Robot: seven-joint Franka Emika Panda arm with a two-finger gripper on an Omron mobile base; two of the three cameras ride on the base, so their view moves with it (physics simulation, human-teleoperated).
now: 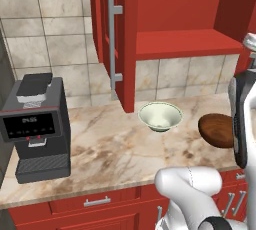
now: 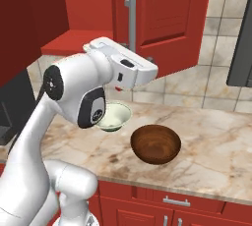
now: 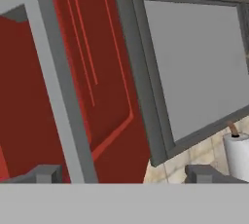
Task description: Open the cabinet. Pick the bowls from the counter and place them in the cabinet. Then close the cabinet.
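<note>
Both cabinet (image 1: 180, 9) doors stand swung out and the shelf (image 1: 185, 44) is bare, so by my judgement your step now is the first bowl. The jaws (image 3: 124, 174) are spread wide and empty, up beside the right door's handle (image 3: 58, 82), pointing at the door and not down. Draw the hand back clear of that handle before you descend. The cream bowl (image 1: 160, 115) sits on the tabletop (image 1: 100, 149) under the open cabinet; the wood bowl (image 2: 155, 144) lies just to its right, apart from it (take either first). Come straight down over one rim, pinch wall between the fingertips (image 3: 46, 173), then lift above shelf height before moving in.
</note>
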